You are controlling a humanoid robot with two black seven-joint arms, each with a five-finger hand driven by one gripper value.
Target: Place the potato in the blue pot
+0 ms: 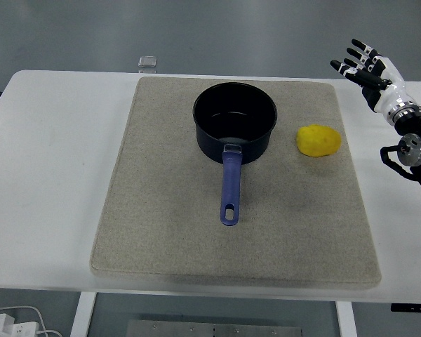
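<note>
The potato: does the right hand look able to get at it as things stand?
Probably yes. The potato lies uncovered on the mat, apart from the pot, and the right hand, fingers spread, has nothing between them.

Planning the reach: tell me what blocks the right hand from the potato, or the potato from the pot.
Nothing visible does. The right hand is open beyond the potato, with only bare mat and table between. The blue pot stands open-topped left of the potato, with clear mat between them.

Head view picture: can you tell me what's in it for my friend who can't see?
A yellow potato lies on a beige mat to the right of a blue pot, not yet inside. The robot's right hand hovers open near the table's far right edge, touching nothing.
</note>
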